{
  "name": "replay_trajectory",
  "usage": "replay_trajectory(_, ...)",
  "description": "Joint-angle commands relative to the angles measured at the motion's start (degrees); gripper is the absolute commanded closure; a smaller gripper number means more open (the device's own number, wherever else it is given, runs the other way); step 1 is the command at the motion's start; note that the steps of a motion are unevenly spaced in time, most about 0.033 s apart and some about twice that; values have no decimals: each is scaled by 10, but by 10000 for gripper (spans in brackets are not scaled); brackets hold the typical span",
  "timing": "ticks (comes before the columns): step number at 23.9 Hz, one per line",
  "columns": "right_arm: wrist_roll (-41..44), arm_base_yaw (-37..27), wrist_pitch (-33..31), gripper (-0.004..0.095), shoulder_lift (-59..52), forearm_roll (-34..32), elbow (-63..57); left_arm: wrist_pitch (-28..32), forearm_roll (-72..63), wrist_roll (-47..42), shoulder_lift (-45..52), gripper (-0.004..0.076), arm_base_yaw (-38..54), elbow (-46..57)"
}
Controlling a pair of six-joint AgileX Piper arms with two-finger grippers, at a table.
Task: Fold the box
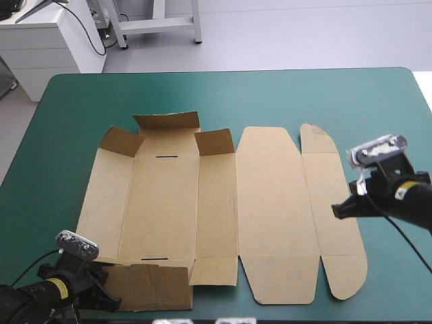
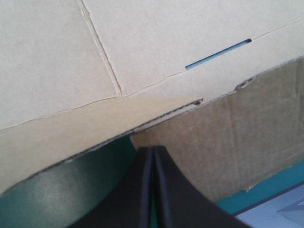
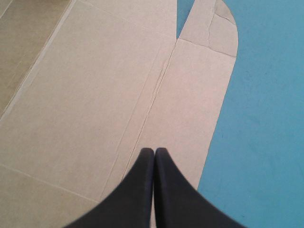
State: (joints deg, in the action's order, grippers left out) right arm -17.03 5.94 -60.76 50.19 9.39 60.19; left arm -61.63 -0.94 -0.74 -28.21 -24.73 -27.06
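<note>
the box point(image 1: 270, 202) sits mostly flat mid table point(image 1: 67, 121), right gripper point(image 3: 154, 151) over its right panel point(image 3: 190, 95), left gripper point(image 2: 153, 149) under the near flap point(image 2: 228, 142) I think, both pinched shut and empty, so lever slowly along the crease.

The box point(image 1: 270, 209) lies spread on the counter point(image 1: 223, 91). The left claw point(image 2: 153, 149) sits at its near left corner, the right claw point(image 3: 154, 149) above its right edge.

The box point(image 1: 270, 209) is brown, the worktop cover point(image 1: 67, 121) teal-green, and the left gripper point(image 2: 153, 149) and right gripper point(image 3: 154, 150) have black jaws.
</note>
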Motion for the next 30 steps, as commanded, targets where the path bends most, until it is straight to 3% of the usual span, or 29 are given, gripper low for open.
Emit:
replay_trajectory(1,-5,-5,40,927,-82,8,-41,20,-1,0,-3,731,-3,-13)
replay_trajectory(7,-3,-5,-2,927,-215,5,-96,16,-2,1,-3,731,-3,-16)
replay_trajectory(10,-3,-5,-36,927,-235,5,-106,-26,-4,1,-3,731,-3,-47)
replay_trajectory(14,-3,-5,-39,927,-239,5,-108,-123,-31,7,-3,731,-3,-170)
replay_trajectory(19,-3,-5,-37,927,-239,5,-108,-111,-17,7,-9,731,-3,-283)
replay_trajectory(30,-3,-5,-37,927,-239,4,-108,-101,107,7,-119,730,-3,-299)
